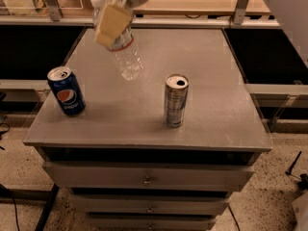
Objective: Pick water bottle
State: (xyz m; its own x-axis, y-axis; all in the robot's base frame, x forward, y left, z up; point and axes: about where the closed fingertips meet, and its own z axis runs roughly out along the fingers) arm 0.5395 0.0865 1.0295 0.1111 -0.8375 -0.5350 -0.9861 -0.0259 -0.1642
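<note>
The water bottle (126, 54) is clear and ribbed, with a white cap at the upper left and a white-and-red label band. It hangs tilted in the air above the grey cabinet top (144, 105), clear of the surface. My gripper (111, 23) is at the top left of the view, shut on the bottle's upper part. A tan finger pad (111, 25) covers part of the bottle and its label. The arm reaches in from the top of the frame.
A blue Pepsi can (66, 90) stands near the top's left front corner. A slim silver can (175, 100) stands right of centre. The cabinet has drawers below. A wooden shelf (202, 1) runs behind. Dark gaps lie on both sides.
</note>
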